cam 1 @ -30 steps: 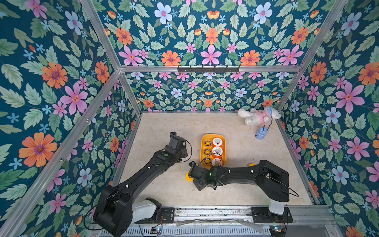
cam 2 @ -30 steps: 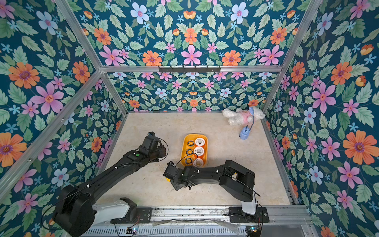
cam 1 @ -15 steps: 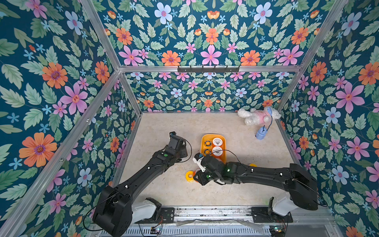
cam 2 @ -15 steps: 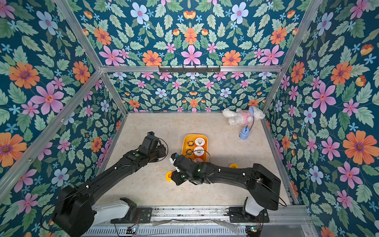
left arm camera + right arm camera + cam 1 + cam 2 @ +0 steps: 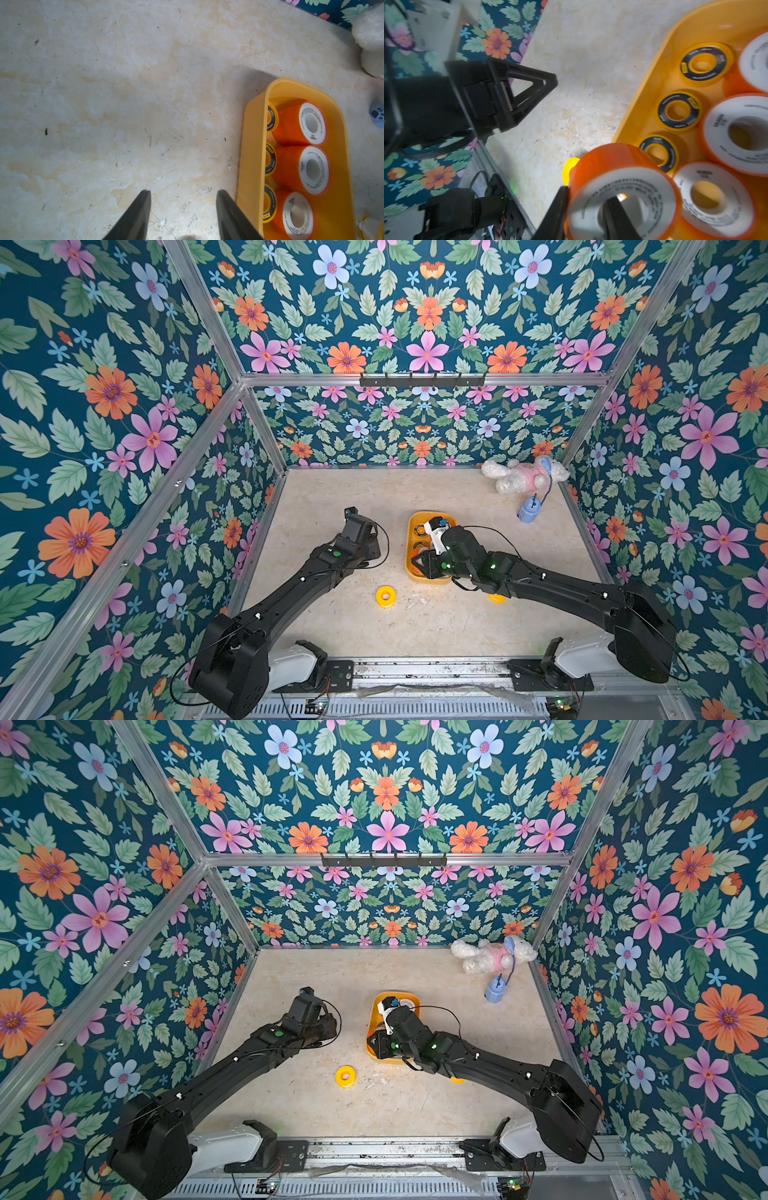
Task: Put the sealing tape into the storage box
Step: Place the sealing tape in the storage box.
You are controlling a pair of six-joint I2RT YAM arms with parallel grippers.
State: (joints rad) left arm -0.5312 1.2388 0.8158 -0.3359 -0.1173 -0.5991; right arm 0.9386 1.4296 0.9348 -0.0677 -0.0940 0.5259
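Where print is legible, sealing tape (image 5: 303, 167) reads VASEN.

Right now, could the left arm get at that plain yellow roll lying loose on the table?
Probably yes. The yellow roll lies alone on bare table, near the left arm, and the left gripper is open and empty. The right arm is over the storage box.
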